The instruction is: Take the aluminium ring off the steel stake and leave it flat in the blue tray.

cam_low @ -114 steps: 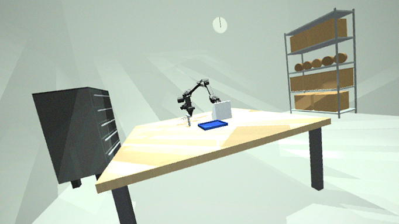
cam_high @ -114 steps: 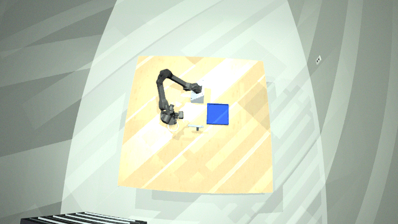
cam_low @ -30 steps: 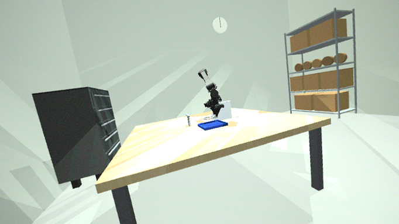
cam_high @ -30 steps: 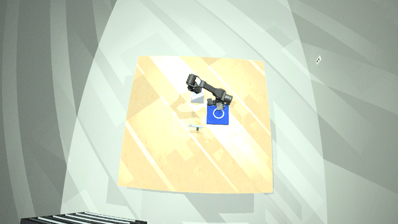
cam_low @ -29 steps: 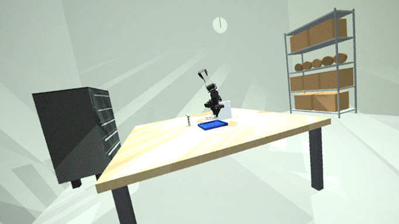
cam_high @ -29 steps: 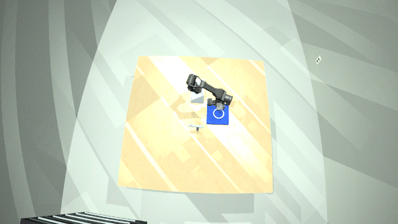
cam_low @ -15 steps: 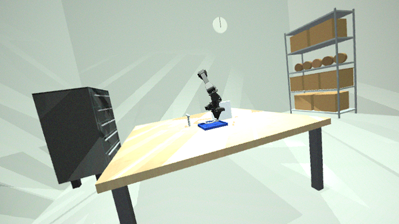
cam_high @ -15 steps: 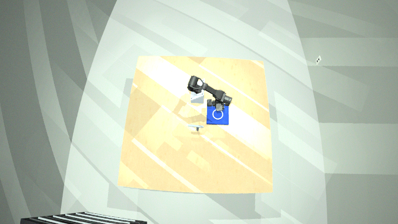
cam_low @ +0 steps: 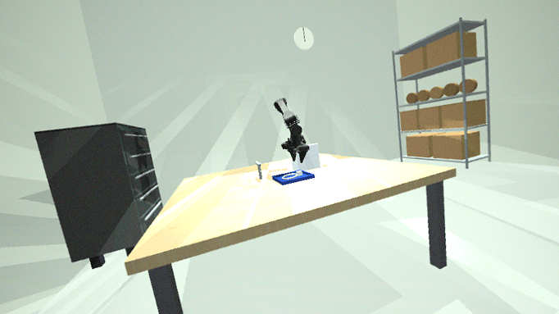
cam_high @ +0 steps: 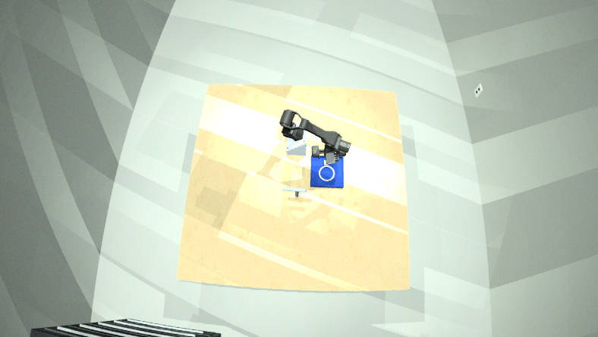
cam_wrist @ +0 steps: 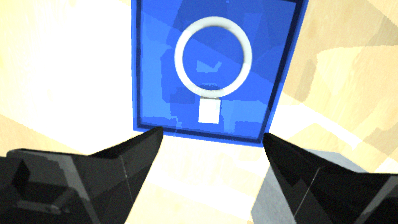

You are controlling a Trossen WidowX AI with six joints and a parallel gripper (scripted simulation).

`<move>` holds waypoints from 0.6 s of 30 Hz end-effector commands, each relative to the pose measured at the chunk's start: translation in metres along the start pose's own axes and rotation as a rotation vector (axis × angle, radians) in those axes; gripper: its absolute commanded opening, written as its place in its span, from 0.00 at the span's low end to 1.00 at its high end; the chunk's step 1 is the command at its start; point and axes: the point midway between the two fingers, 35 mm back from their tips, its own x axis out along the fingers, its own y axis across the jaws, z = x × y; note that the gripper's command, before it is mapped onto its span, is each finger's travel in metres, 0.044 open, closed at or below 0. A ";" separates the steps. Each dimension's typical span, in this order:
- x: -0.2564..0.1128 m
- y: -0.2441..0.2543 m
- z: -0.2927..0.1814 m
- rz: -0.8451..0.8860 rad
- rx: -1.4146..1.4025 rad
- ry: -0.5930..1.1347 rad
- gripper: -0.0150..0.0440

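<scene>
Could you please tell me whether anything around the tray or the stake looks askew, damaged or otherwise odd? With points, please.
Nothing stands out: the ring (cam_high: 319, 178) (cam_wrist: 178, 57) (cam_low: 283, 177) appears flat and whole inside the blue tray (cam_high: 311, 184) (cam_low: 282, 183) (cam_wrist: 134, 90), and the steel stake (cam_high: 296, 193) (cam_low: 260, 173) stands beside it with no visible damage.

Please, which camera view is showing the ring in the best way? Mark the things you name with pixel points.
The wrist view: the whole ring (cam_high: 319, 178) (cam_low: 283, 177) (cam_wrist: 178, 57) and its tab (cam_wrist: 209, 111) are large and uncovered. The top view shows the circle small, with the tool (cam_high: 325, 162) (cam_low: 297, 161) (cam_wrist: 212, 134) near its tab side. The exterior view shows it small and slanted.
</scene>
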 end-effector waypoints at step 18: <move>-0.050 -0.001 0.002 0.016 0.004 -0.010 1.00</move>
